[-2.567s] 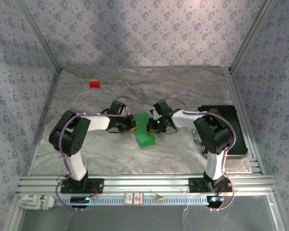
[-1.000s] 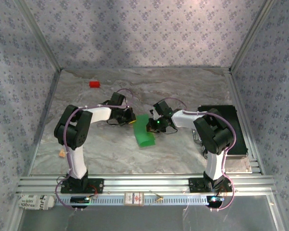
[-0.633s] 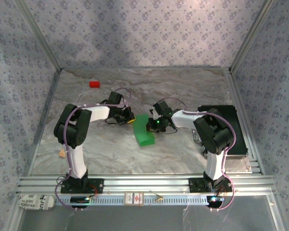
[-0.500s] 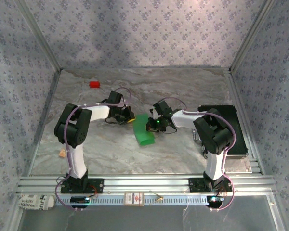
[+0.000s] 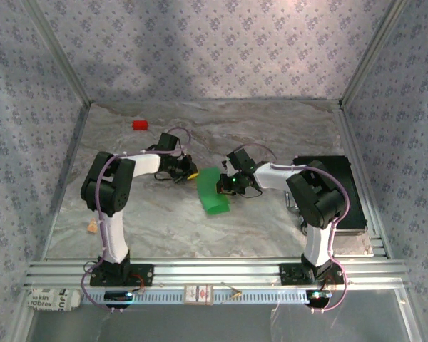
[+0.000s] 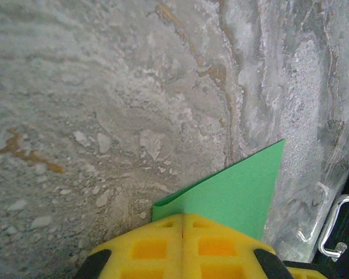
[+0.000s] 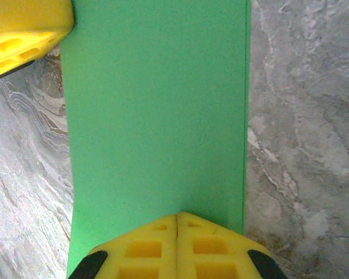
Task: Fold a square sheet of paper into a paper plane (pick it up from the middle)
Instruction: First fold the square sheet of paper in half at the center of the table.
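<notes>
Green paper (image 5: 212, 192) lies plain; packet (image 5: 51, 298) reads "tabrex".

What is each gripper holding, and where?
Cannot tell. Shut right gripper meets the green sheet near one edge, shut left gripper at a corner; pinched or pressed is unclear.

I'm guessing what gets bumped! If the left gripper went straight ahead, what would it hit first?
The bright green folded paper sheet. It lies right in front of the shut left gripper. It is unclear whether the two are touching now.
</notes>
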